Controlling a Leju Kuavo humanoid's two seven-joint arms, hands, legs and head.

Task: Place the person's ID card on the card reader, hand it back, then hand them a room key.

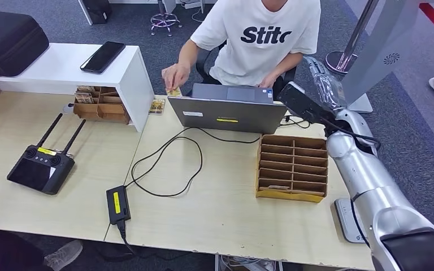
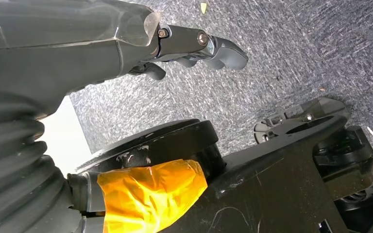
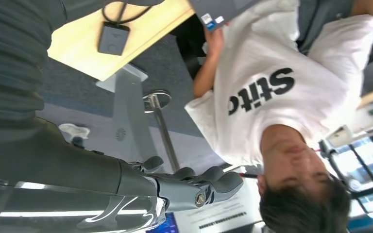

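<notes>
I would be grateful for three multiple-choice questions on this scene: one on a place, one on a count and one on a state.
1. Where does the phone lie?
A. on the white shelf
B. on the laptop
C. in the cardboard organiser

2. How many antennas does the black controller have?
A. one
B. two
C. four

3. How is the right robot hand?
A. flat on the table
B. gripping the phone
C. raised near the person, holding nothing

Answers:
1. A: the phone rests on top of the white shelf.
2. B: two rods rise from the controller.
3. C: the right robot hand is up beside the person, fingers empty.
</notes>
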